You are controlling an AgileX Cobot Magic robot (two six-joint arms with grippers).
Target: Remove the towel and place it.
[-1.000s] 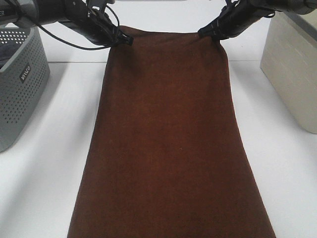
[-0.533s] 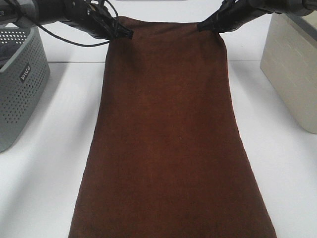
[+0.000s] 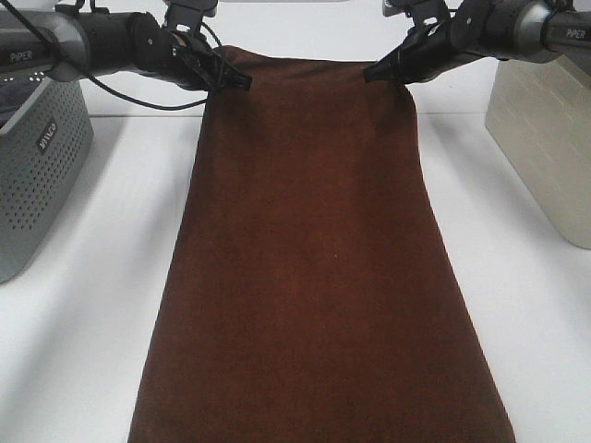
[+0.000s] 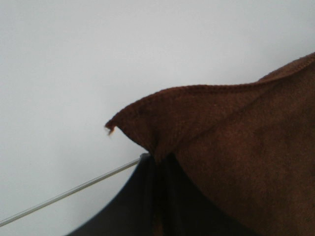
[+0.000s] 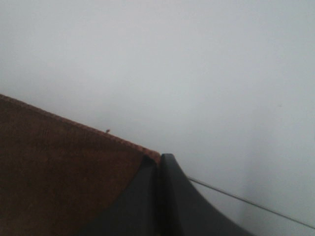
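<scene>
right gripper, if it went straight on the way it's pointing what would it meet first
The towel: the right gripper is shut on its top corner, pointing along that edge. Beyond the cloth, probably the left gripper facing it, though depth is unclear.

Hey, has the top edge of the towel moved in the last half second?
Yes. The top edge of the towel has dropped slightly, nearer the back edge of the table.

Plain dark brown towel [image 3: 314,277] — grey basket [image 3: 42,185] with a dotted hole pattern, cream bin [image 3: 545,138], white table [image 3: 92,323]
</scene>
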